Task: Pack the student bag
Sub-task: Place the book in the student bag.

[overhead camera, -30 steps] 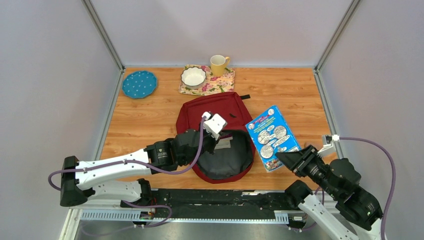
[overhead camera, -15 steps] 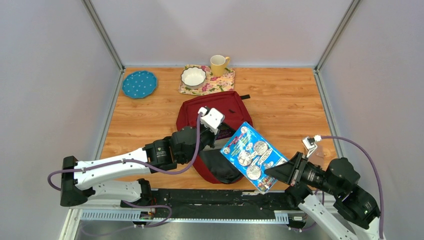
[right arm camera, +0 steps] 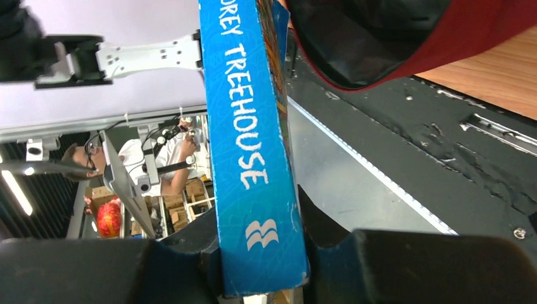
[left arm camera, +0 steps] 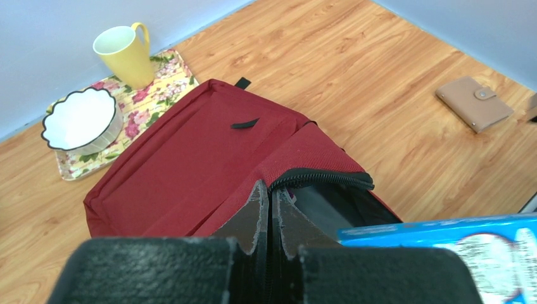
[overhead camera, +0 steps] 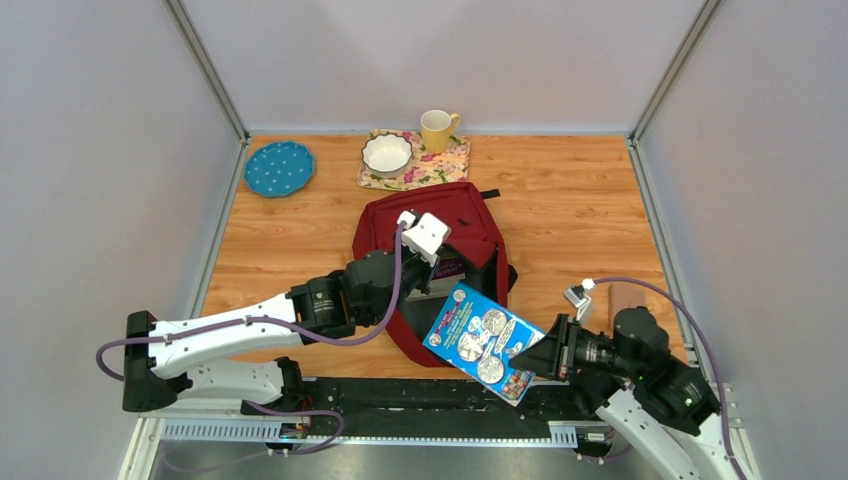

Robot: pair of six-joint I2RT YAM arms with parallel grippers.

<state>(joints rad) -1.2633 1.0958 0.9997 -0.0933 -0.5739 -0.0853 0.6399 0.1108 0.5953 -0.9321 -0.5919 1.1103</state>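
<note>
Red student bag (overhead camera: 462,212), rim pinched in left jaws; right jaws clamp book (overhead camera: 480,340) alongside.

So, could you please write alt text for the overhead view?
The right hand holds a blue book at the mouth of a red bag, whose rim the left hand pinches. A plate, bowl and mug sit behind.

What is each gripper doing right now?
Left gripper: closed, pinching the open rim of the student bag.
Right gripper: closed on the blue book.
</note>
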